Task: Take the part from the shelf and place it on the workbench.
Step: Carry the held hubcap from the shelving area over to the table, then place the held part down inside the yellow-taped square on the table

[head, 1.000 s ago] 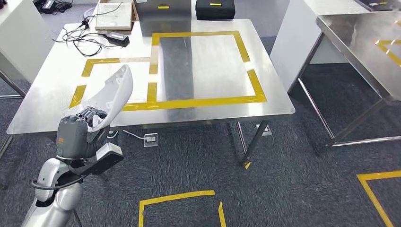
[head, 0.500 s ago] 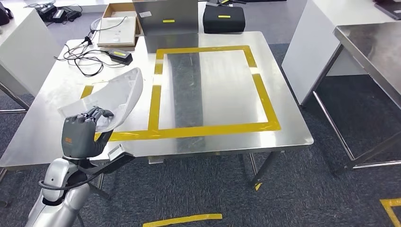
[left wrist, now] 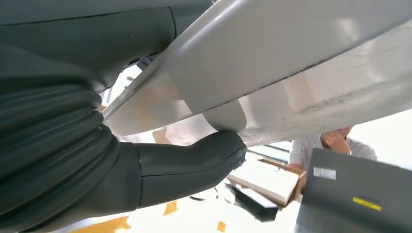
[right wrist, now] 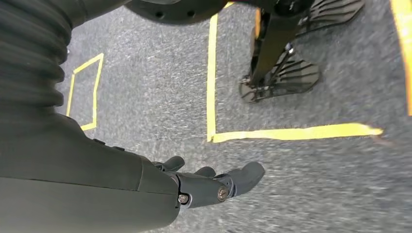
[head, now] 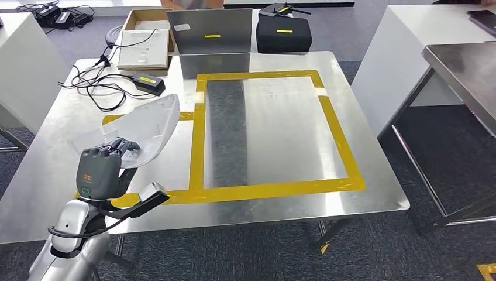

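The left hand [head: 104,170] is gripping the white part [head: 137,129] at the lower left of the frame, holding it above the near-left area of the workbench [head: 374,193]. The right hand [right wrist: 214,184] is hanging over the carpet, fingers loosely apart and holding nothing. The pick from the shelf looks done; lowering and releasing the part is what appears left.

No legible text, brand, or number is showing anywhere. Small yellow labels are sitting on the grey upright panel [head: 209,30], the black case [head: 283,33] and the black adapter [head: 146,82] — lettering too small to read. An orange mark is showing on the back of the left hand [head: 99,174] — unreadable. A white sticker is sitting on the panel, blank at this size.
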Controlling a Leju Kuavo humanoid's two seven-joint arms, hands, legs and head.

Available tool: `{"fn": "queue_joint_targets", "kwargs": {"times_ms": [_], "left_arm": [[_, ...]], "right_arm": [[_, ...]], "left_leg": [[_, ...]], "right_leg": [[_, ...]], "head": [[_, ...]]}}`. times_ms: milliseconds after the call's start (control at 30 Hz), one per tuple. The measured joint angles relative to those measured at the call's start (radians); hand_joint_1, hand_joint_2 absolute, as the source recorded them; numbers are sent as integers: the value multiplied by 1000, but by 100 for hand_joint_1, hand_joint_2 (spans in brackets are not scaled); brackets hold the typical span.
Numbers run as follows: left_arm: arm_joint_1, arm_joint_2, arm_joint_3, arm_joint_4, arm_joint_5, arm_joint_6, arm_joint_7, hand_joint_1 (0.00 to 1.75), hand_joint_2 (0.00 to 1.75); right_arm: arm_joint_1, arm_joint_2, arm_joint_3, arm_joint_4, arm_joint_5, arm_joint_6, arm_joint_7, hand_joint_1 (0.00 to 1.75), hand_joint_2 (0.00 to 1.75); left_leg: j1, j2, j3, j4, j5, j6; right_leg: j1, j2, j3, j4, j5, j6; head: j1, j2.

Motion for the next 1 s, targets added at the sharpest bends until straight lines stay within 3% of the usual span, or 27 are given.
{"fn": "queue_joint_targets", "kwargs": {"times_ms": [67,100,133,167,233,300,433,500,633,733,867,1000], "left_arm": [[-3,0,0,15,-11,-28,7,175,175],[-4,0,-1,26,-19,-44,13,175,175],[-3,-1,-1,38,-26,-59,18,175,175],[-3,-3,-2,51,-31,-71,22,175,175],[-5,-7,-2,76,-39,-94,30,175,175],[-10,-12,-4,100,-49,-116,41,175,175],[-28,-19,-9,149,-59,-147,53,175,175],[-44,-21,-11,181,-59,-155,55,175,175],[-70,-21,-7,257,-71,-152,56,0,175],[-73,-24,2,294,-98,-132,67,0,175],[-73,-31,12,315,-134,-123,89,0,0],[-73,-38,23,321,-169,-136,114,0,0]], "right_arm": [[-1,1,0,0,0,0,0,0,175],[-1,1,0,0,0,0,1,0,175],[0,1,0,0,0,0,1,0,175],[1,1,0,0,1,0,1,0,175],[1,1,0,0,2,0,1,0,175],[-2,1,0,0,2,0,2,0,175],[-3,4,0,0,3,-2,2,0,175],[-3,4,0,0,4,-2,1,0,175],[-2,3,-1,0,7,-2,2,0,0],[-2,4,-1,0,10,-2,3,0,0],[-2,4,-1,0,14,-3,3,0,0],[-2,4,-1,0,18,-3,4,0,0]], "left_leg": [[-1,1,8,-2,-10,7],[-1,1,11,-2,-15,7],[-1,1,16,-2,-21,8],[-1,0,23,-2,-26,7],[-1,0,38,-2,-35,4],[-5,-1,46,0,-43,-4],[-10,-1,53,-4,-53,-7],[-9,-1,58,-10,-48,-15],[-9,-1,62,-16,-44,-22],[-9,-1,63,-17,-44,-23],[-9,-1,63,-18,-45,-25],[-9,-1,63,-18,-45,-25]], "right_leg": [[-4,-6,-85,133,-45,11],[-5,-6,-126,187,-52,14],[-6,-7,-153,207,-40,15],[-6,-7,-160,189,-7,14],[-5,-9,-126,63,87,7],[-1,-12,-91,-43,138,-4],[1,-11,-81,-69,143,-8],[1,-10,-80,-69,144,-12],[1,-9,-79,-69,142,-17],[1,-9,-78,-69,141,-20],[1,-9,-78,-69,139,-22],[0,-9,-78,-69,139,-22]], "head": [[2,0],[2,0],[2,0],[2,0],[2,0],[1,0],[1,0],[1,0],[1,0],[1,0],[1,0],[1,0]]}}
